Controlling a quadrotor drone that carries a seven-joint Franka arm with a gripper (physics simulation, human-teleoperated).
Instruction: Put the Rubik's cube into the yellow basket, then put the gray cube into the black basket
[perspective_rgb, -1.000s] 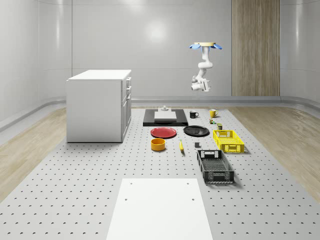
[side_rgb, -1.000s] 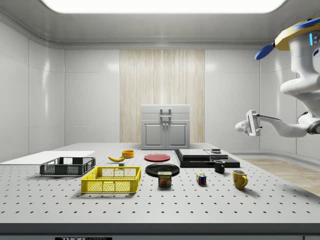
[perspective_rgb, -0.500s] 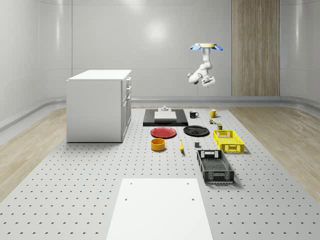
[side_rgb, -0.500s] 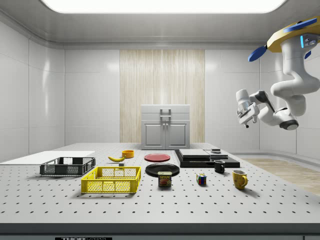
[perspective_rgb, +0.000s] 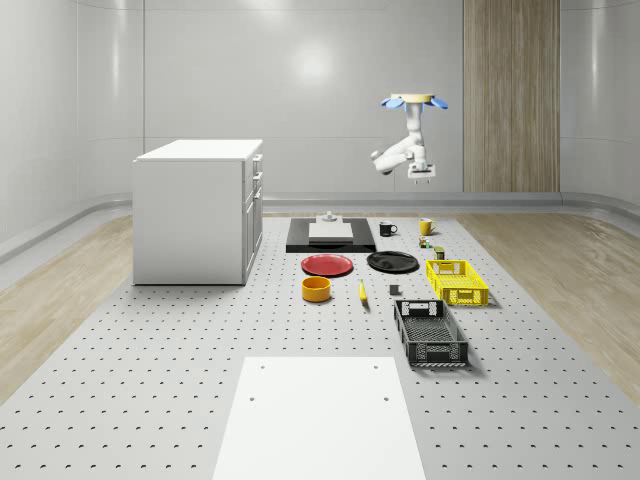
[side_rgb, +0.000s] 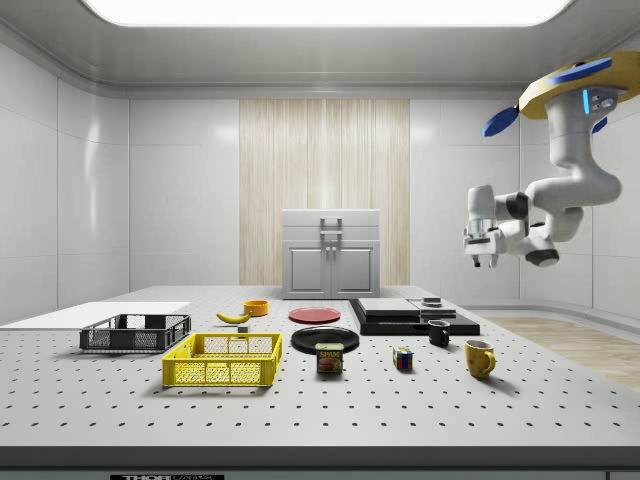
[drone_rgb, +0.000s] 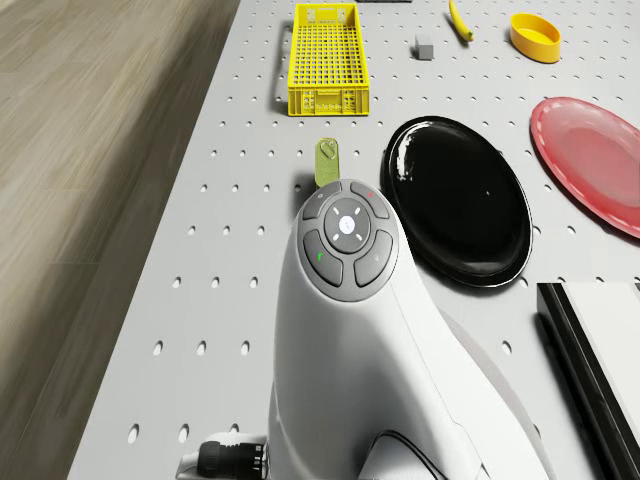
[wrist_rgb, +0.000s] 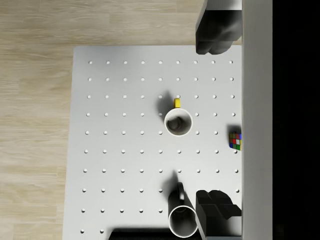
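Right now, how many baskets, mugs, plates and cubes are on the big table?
Baskets: 2, the yellow basket and the black basket
Mugs: 2, the yellow mug and the black mug
Plates: 2, the red plate and the black plate
Cubes: 2, the Rubik's cube and the gray cube
Total: 8

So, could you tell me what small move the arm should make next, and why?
Probably shift the open pincer sideways until it sits over the Rubik's cube, then descend. The drone hovers high above the table's mug end, and in the wrist view the yellow mug, not the cube, lies nearest the middle between the fingers.
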